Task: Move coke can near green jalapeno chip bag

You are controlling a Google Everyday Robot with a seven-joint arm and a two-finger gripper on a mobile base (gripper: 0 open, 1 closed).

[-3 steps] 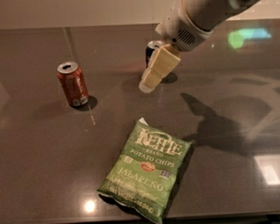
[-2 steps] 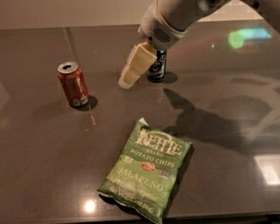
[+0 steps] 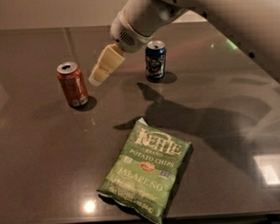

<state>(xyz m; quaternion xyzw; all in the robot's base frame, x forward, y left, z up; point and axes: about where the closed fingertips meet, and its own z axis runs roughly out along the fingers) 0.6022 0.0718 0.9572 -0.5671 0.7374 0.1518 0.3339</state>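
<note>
Green jalapeno chip bag (image 3: 146, 178) lies flat near the front-centre of the dark table (image 3: 40, 159), tilted w/ its top toward the back right. White lettering reads KETTLE, then BRAND, POTATO CHIPS, and JALAPEÑO lower down; a small red emblem sits mid-bag, and the fine print along the bottom edge is too small to read. Coke can (image 3: 72, 85) stands upright at left-centre of the table, well apart from the bag, silver top showing. Its body is red-orange, the pale marks low on the label can't be read, and no brand name is legible from this side. A dark blue can (image 3: 155, 61) stands upright farther back, right of centre, w/ white graphics on its face, wording not legible. Gripper (image 3: 98, 77) hangs above the table btwn the two cans, nearer the coke can but apart from it, pointing down-left. It carries nothing, and it's fully open. The white arm (image 3: 146, 17) comes in from the top right; its upper part is cut off by the frame edge and it hides the back-right stretch of the table. Its shadow (image 3: 195, 116) falls on the tabletop btwn the blue can and the bag, reaching the bag's top edge. Glare: a rectangular patch (image 3: 271, 169) at right and a small spot (image 3: 89, 207) at front, by the bag's lower-left corner.
</note>
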